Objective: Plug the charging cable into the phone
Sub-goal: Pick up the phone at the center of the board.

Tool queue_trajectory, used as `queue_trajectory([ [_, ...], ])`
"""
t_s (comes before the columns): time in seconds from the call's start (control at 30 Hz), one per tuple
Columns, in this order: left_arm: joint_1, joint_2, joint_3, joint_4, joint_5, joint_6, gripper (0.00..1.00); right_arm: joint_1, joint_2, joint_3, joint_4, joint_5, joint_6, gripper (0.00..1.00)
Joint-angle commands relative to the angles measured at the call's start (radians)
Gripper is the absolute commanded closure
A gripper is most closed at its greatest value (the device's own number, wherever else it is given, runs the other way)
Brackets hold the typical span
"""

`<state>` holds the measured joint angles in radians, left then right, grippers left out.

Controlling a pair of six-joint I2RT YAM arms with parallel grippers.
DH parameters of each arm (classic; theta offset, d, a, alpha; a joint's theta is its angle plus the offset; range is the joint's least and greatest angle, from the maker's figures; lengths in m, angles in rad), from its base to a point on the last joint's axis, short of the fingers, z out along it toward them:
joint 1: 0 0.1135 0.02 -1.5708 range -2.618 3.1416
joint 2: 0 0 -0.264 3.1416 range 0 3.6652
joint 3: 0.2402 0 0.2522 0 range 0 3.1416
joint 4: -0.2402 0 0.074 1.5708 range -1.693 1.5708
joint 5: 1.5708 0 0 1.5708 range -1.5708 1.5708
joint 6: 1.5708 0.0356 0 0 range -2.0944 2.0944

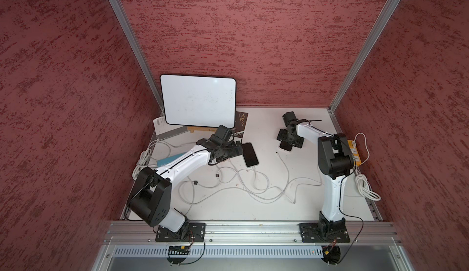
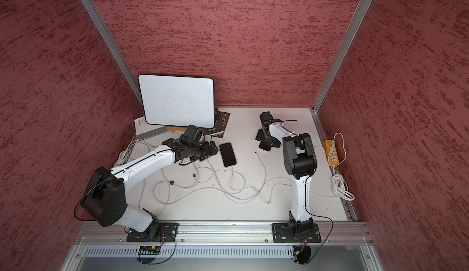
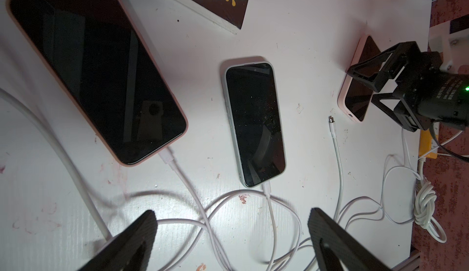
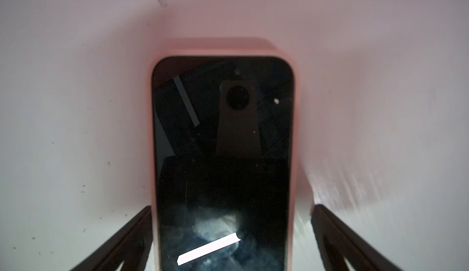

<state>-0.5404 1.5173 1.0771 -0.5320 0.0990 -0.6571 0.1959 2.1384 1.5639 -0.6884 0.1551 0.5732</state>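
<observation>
1. The right claw (image 4: 232, 208) sits low over the table (image 1: 228, 211) with its jaws spread wide. One finger is on each side of the right phone (image 4: 223, 130).
2. It has no grip on the phone. I cannot tell whether either finger touches the case.
3. The right phone has a pink case and lies screen up at the back right of the table. In both top views the claw mostly hides it (image 1: 284, 147).
4. No cable is in its port end. The free plug (image 3: 331, 120) lies on the table near that end but apart from it, between this phone and the middle phone (image 3: 255, 122).
5. The left claw (image 3: 232, 212) is also spread wide and holds nothing. It hovers above the looped cables (image 3: 271, 206).
6. The middle phone, in a pale case, has a cable plugged in. So does the left phone (image 3: 96, 66), in a pink case.
7. A yellow power strip (image 1: 354, 153) lies at the table's right edge.
8. A whiteboard (image 1: 198, 99) leans at the back, with a dark book (image 1: 241, 121) beside it.
</observation>
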Motion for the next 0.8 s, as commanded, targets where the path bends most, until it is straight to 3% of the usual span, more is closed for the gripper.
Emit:
queue_trajectory([
  [0.0,0.009,-0.026,-0.011,0.022,0.001,0.014,0.04,-0.01,0.044,0.037,-0.016,-0.04,-0.021,0.01],
  [0.1,0.015,-0.03,-0.014,0.015,0.002,0.017,0.04,-0.013,0.064,0.055,-0.02,-0.039,-0.028,0.03],
  [0.37,0.02,-0.048,-0.036,0.032,0.029,0.016,0.06,-0.013,0.06,0.05,-0.015,-0.067,-0.052,0.23],
  [0.57,0.021,-0.056,-0.066,0.085,0.086,0.017,0.13,-0.002,-0.026,-0.011,0.078,-0.174,-0.067,0.51],
  [0.77,0.017,-0.074,-0.099,0.194,0.188,0.027,0.26,0.098,-0.186,-0.049,0.115,-0.316,-0.096,0.51],
])
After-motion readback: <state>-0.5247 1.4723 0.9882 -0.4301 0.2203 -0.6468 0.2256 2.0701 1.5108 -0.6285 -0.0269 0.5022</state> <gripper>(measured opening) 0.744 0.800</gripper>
